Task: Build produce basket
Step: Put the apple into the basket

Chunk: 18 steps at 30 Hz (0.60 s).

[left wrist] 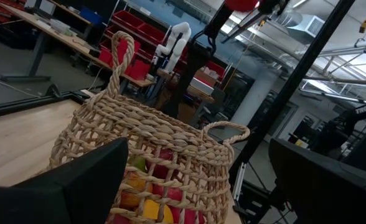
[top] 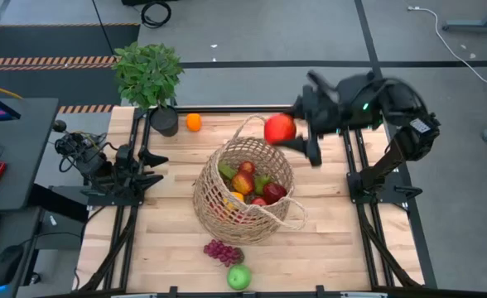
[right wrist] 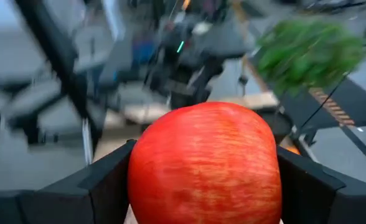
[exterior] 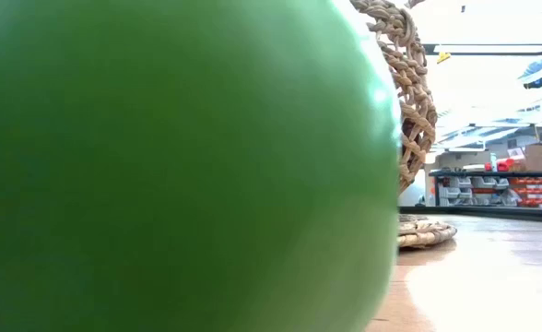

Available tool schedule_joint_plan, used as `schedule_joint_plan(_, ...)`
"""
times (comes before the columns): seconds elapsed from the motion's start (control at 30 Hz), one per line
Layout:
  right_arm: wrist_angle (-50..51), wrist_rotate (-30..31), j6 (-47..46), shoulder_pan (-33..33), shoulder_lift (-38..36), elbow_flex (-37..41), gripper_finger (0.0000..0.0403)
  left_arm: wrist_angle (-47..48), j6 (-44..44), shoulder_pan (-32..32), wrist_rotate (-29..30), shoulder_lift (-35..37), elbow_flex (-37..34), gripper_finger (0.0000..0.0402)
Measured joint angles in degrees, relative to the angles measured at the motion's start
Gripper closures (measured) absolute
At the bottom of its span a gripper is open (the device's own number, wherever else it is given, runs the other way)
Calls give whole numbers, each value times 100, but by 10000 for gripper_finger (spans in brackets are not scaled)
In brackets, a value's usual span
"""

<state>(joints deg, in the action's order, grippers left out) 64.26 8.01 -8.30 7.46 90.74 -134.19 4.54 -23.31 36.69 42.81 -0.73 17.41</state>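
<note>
The red apple (top: pixel 280 128) sits upper centre in the high view, clamped between the fingers of the right gripper (top: pixel 291 132), just above the basket's (top: pixel 219 217) upper-right rim. The basket mouth (already part filled with produce) lies down and to the left of the pincer, so the right arm is nearer. The handle loop (top: pixel 245 127) arches close by the apple. The left gripper (top: pixel 156 167) waits at left, jaws wide, holding nothing. An orange (top: pixel 194 122), grapes (top: pixel 222 252) and a green apple (top: pixel 238 277) lie outside on open table (top: pixel 335 240).

Rough woven wicker basket (top: pixel 245 192), pale wooden table (top: pixel 326 240), glossy smooth red apple (right wrist: pixel 205 165).
</note>
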Motion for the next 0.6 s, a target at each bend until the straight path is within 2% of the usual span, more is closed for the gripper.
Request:
schedule_joint_plan(0.13, -774, -128, -1036, -442, -124, 0, 86, 0, 0, 0, 0, 0, -1, 5)
schedule_joint_plan(0.37, -1515, -1043, -2671, -972, -196, 2, 77, 0, 0, 1, 0, 0, 0, 5)
schedule_joint_plan(0.5, -2113, -1574, -3057, -1104, -188, 4, 77, 0, 0, 0, 0, 0, -1, 5)
schedule_joint_plan(0.6, -2186, -1697, -3059, -1195, -206, 1, 78, 0, 4, 2, -2, 0, 0, 5)
